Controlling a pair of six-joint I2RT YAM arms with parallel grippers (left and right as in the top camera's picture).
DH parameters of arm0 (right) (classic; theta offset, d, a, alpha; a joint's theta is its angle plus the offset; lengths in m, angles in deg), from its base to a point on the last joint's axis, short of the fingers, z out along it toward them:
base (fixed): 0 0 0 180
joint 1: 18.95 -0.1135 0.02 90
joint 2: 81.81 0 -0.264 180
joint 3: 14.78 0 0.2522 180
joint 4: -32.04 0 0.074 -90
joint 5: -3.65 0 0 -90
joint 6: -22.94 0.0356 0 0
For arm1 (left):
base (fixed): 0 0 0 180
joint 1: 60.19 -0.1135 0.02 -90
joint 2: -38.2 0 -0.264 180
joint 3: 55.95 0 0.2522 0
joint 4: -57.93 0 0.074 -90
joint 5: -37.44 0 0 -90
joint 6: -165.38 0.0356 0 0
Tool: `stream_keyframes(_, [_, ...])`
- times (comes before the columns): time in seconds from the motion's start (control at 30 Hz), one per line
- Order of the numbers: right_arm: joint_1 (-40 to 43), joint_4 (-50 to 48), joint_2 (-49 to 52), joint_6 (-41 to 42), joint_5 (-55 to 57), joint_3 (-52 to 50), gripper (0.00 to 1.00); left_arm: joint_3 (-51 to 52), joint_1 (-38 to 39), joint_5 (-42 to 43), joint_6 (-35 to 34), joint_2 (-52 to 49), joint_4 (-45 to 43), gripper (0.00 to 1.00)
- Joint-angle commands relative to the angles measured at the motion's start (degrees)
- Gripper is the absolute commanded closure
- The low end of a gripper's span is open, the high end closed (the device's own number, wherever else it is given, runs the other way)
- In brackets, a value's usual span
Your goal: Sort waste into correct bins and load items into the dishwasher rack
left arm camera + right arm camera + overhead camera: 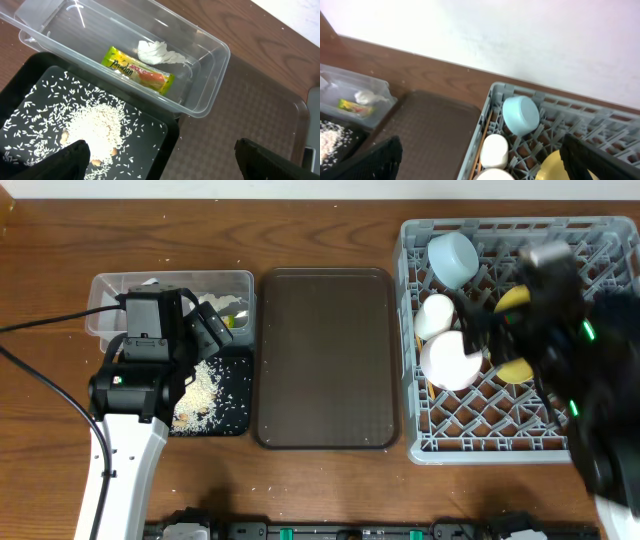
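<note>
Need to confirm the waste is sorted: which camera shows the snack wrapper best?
The left wrist view: the snack wrapper lies close and unobstructed in the clear tub, beside the crumpled tissue. The right wrist view shows it only as a small distant yellow-green patch; overhead, the left arm hides nearly all of it.

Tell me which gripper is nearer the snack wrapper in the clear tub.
Left. The left gripper hangs open just beside the snack wrapper, over the clear tub and black tray. The right gripper is over the dishwasher rack, beyond the brown serving tray.
</note>
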Motion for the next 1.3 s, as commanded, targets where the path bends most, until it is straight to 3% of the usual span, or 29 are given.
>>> stream_keyframes(0.0, [-0.31, 0.33, -7.54, 0.09, 0.57, -6.86, 0.01, -0.72, -0.24, -0.31, 0.35, 0.24, 0.02, 0.04])
stream_keyframes(0.17, [-0.31, -3.28, -22.69, 0.09, 0.96, -20.31, 0.01, -0.72, -0.24, -0.31, 0.35, 0.24, 0.02, 0.05])
stream_keyframes(0.53, [0.22, -22.36, -51.69, 0.37, 0.9, -49.18, 0.01, -0.72, -0.24, -0.31, 0.35, 0.24, 0.02, 0.05])
stream_keyframes(0.97, [3.76, -42.84, -54.45, 1.92, 0.87, -68.22, 0.01, -0.72, -0.24, -0.31, 0.35, 0.24, 0.02, 0.05])
stream_keyframes(1.27, [7.93, -46.38, -54.45, 2.93, 0.7, -74.12, 0.01, -0.72, -0.24, -0.31, 0.35, 0.24, 0.02, 0.05])
